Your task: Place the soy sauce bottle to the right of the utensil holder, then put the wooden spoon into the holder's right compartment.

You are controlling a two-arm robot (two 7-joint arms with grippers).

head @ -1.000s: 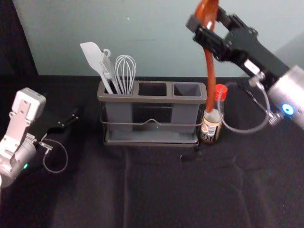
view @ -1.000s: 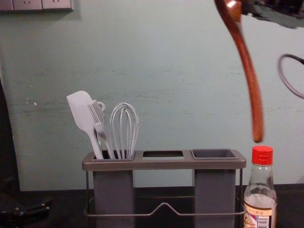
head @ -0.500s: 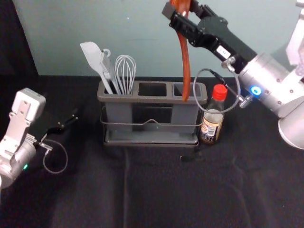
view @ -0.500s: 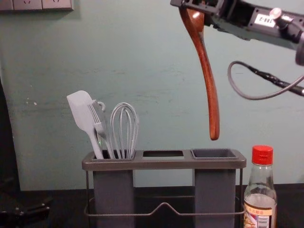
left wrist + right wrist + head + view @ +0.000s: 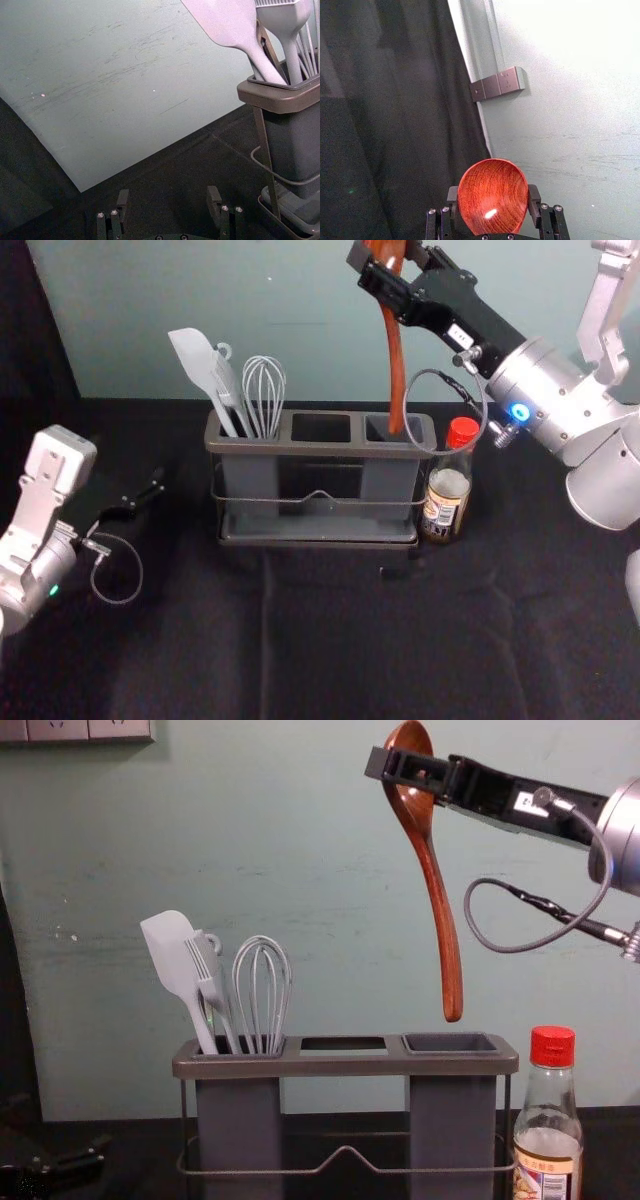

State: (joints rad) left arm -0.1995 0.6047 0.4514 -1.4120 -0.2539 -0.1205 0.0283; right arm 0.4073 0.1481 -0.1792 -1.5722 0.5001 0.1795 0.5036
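1. Utensil holder stands upright on a tabletop covered with dark cloth.
2. The right tool is above the holder's right side, pinching the bowl of the wooden spoon between its two fingers.
3. The spoon hangs bowl up and handle down, tilted a little. Its handle end is just above the holder's right compartment, apart from the rim.
4. The soy sauce bottle, with a red cap, stands upright just to the right of the holder. Whether the two touch cannot be told.
5. The left tool is parked low to the left of the holder, its fingers spread well apart with bare space between them.
6. The holder's left compartment carries a pale spatula, a toothed utensil and a wire whisk, all with their heads up. The spatula leans out to the left, and the whisk is the rightmost of the three.
7. Behind the holder rises a pale green wall; high on it, to the left of the holder, is a socket panel.
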